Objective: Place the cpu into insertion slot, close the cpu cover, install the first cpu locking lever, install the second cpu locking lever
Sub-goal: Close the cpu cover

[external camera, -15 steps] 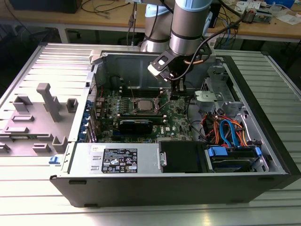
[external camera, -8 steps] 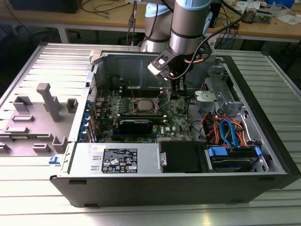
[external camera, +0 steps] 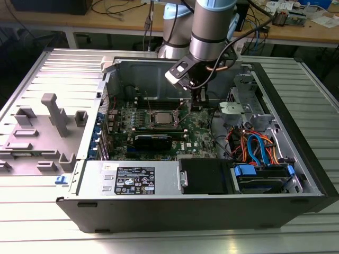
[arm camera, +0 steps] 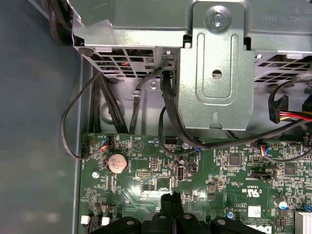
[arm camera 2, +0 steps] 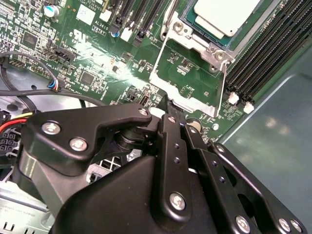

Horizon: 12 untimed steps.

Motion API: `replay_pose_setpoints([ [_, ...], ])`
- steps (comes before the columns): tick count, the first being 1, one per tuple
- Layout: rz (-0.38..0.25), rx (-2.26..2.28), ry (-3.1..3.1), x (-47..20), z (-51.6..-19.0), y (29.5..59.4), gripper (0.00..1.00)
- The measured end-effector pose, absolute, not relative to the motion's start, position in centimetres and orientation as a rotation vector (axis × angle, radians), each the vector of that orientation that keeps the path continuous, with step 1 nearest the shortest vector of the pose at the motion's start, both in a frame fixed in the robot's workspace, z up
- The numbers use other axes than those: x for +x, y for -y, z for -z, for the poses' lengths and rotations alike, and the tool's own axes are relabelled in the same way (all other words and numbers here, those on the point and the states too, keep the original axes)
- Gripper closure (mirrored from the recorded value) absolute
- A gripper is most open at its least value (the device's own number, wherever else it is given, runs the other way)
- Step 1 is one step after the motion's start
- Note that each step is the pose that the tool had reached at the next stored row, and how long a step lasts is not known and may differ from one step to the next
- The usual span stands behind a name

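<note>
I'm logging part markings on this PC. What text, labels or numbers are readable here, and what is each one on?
Black label on the silver box, exterior view: lines of print and symbols, too small to read.
White sticker on the motherboard, second wrist view: characters too small to read reliably.
White lettering beside the coin cell, first wrist view: too small to read.

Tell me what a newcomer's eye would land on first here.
The grey robot arm reaching into the open black computer case, its black gripper low over the green motherboard. Beside it, the square silvery cpu lies seated, the thin silvery cover frame swung open. Orange and blue cables tangle at the exterior view's right.
</note>
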<state>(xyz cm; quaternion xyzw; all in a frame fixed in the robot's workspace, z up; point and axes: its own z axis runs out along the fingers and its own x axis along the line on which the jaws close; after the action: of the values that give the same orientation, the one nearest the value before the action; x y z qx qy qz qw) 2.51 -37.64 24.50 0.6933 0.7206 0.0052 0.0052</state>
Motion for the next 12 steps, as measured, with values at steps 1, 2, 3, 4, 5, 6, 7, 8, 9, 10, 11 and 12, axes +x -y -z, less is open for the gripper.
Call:
replay_pose_setpoints([
  [1, -0.017, 2.171, -2.257, 2.46, -24.51, 37.63, 0.89],
  [2, -0.018, 2.172, -2.257, 2.41, -24.53, 37.63, 0.89],
  [3, -0.020, 2.173, -2.258, 2.32, -24.54, 37.63, 0.89],
  [4, -0.021, 2.173, -2.258, 2.28, -24.55, 37.63, 0.89],
  [5, -0.021, 2.173, -2.258, 2.25, -24.55, 37.63, 0.89],
  [6, -0.021, 2.173, -2.258, 2.24, -24.55, 37.63, 0.89],
  [7, -0.021, 2.173, -2.258, 2.22, -24.55, 37.63, 0.89],
  [8, -0.021, 2.173, -2.258, 2.22, -24.55, 37.63, 0.89],
  [9, -0.021, 2.173, -2.258, 2.22, -24.55, 37.63, 0.89],
  [10, -0.021, 2.173, -2.258, 2.21, -24.55, 37.63, 0.89],
  [11, -0.021, 2.173, -2.258, 2.21, -24.55, 37.63, 0.89],
  [12, -0.021, 2.173, -2.258, 2.21, -24.55, 37.63, 0.89],
])
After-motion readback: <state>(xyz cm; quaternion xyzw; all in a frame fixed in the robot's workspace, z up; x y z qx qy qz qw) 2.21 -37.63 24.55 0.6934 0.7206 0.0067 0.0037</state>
